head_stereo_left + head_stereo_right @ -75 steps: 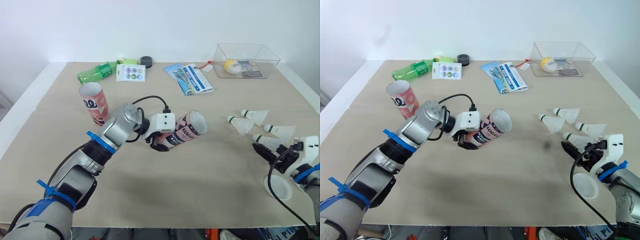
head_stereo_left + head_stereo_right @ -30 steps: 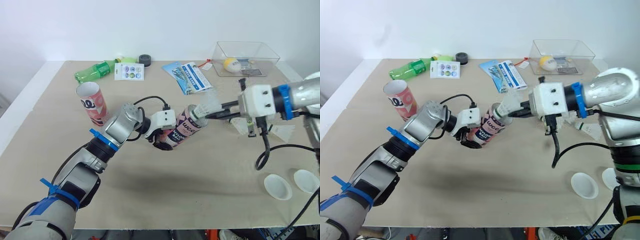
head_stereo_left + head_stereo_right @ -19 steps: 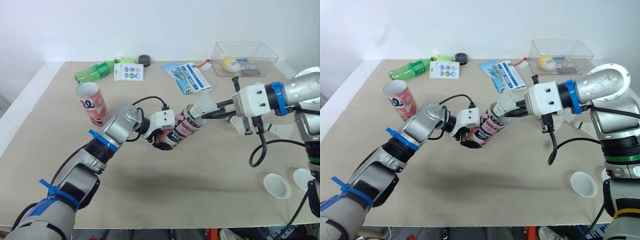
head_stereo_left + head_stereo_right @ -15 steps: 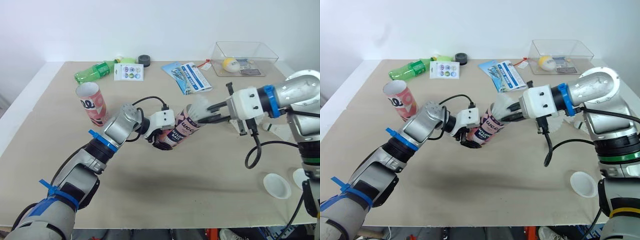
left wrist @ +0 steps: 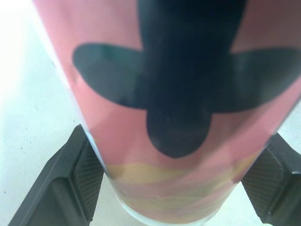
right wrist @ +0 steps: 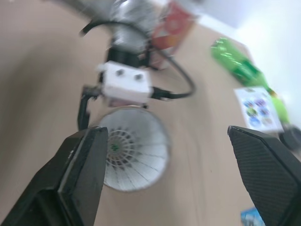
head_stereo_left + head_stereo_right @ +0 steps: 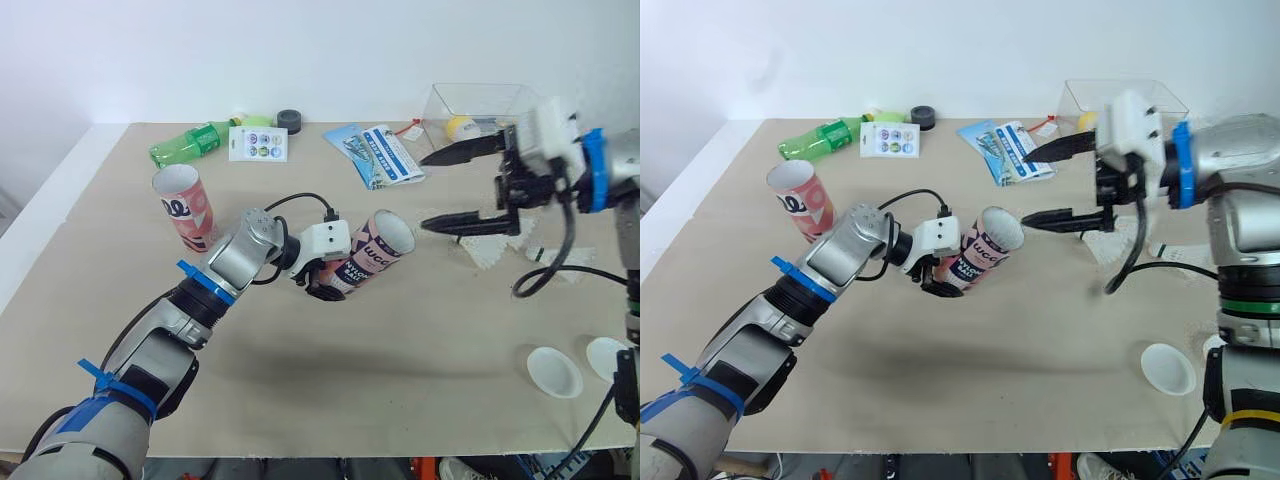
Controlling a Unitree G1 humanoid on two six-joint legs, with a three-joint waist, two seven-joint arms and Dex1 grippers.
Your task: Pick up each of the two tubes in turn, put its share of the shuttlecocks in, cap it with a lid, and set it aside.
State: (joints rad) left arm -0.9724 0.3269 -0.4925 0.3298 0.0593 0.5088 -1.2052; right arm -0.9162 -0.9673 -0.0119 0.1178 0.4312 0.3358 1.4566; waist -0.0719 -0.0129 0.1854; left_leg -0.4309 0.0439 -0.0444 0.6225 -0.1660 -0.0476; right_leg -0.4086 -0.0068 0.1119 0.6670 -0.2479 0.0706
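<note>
**Clamped and tilted, one shuttlecock in**

Far left, upright on the table (image 7: 400, 400): a second tube (image 7: 184, 206); reaching in from lower left, elbow bent, left gripper (image 7: 322, 284) clamped on the base of the tube (image 7: 372, 252) at mid-table; long axis tilted up rightward, open mouth facing the right gripper (image 7: 424, 192); inside, a shuttlecock (image 6: 132, 151); at right, held high, fingers spread wide, empty; bare tabletop in front; near the right edge, loose shuttlecocks (image 7: 545, 257) and two lids (image 7: 555, 372).

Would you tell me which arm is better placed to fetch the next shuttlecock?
Right: the right end effector is open near the loose shuttlecocks; the left end effector is shut on the tube.
</note>
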